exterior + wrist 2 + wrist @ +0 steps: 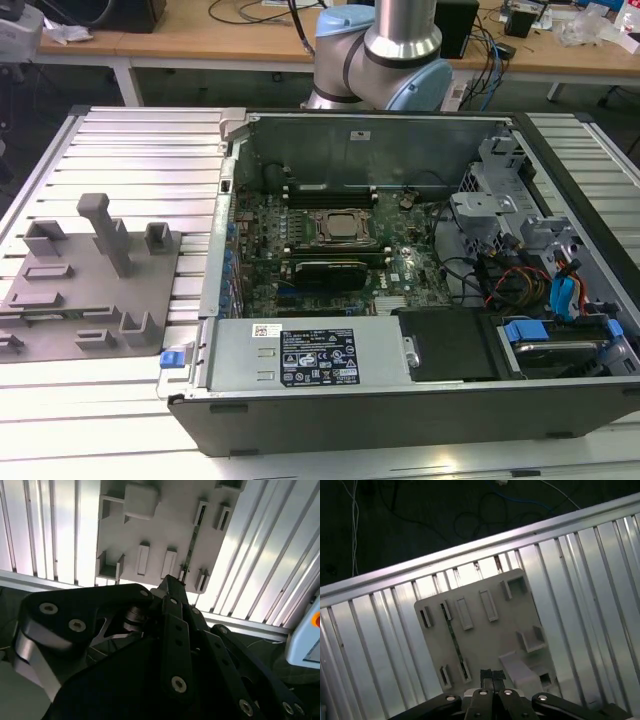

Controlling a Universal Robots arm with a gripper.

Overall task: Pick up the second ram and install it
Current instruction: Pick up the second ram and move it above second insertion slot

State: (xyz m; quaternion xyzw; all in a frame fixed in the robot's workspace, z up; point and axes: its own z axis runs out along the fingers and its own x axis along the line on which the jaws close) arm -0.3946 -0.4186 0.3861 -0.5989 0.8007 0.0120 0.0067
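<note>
Where the claw (492, 676) hangs: over the grey tray (480, 645), closed, empty.
Stick (455, 642): thin, green, standing edgewise near the tray's side.

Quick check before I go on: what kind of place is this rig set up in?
Most likely a robotics lab or electronics workshop. An open computer case with its motherboard bare lies on a slatted aluminium table, beside a grey fixture tray, with cable-strewn workbenches behind.
</note>
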